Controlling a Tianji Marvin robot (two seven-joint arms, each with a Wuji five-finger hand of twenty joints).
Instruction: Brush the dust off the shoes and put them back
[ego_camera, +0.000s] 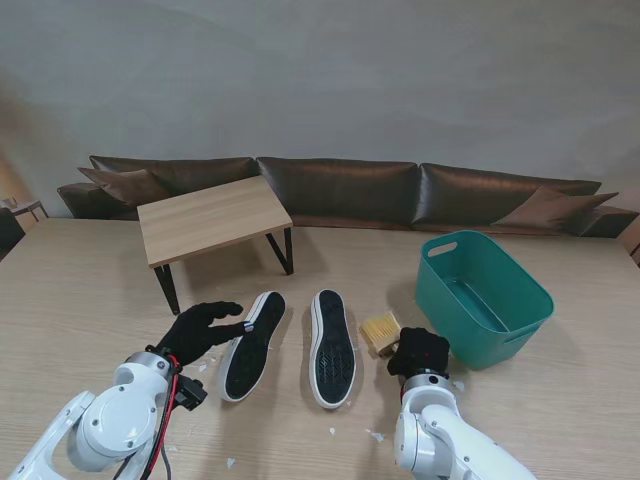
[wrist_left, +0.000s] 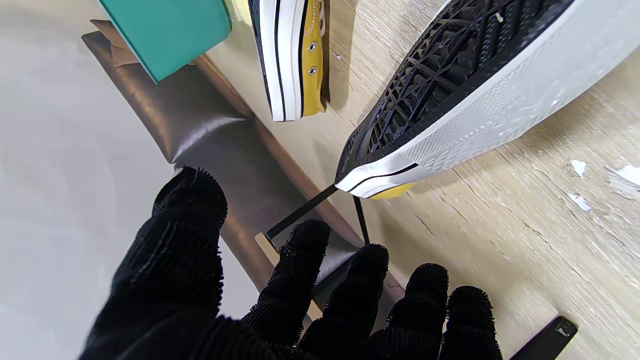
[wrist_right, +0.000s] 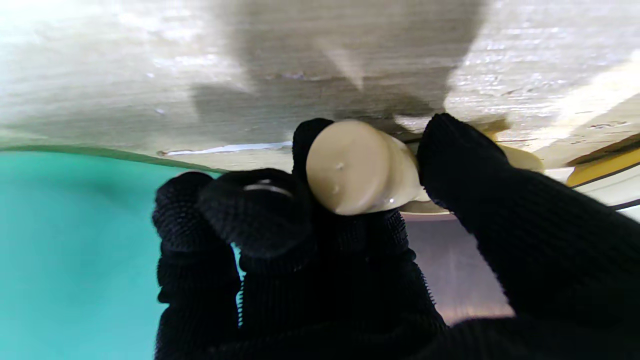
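My right hand is curled around the pale handle of the brush, thumb on one side and fingers wrapped on the other, as the right wrist view shows; the bristle end lies on the counter just beside the green tub. My left hand is spread and holds nothing, its fingertips reaching to the edge of the left shoe; whether they touch it I cannot tell. Both shoes lie sole up on the counter between my hands, the right shoe near the brush. The left wrist view shows black tread, white rubber sides and yellow canvas on them. White specks are scattered on the counter near me. A small wooden table stands farther from me, beyond the left shoe.
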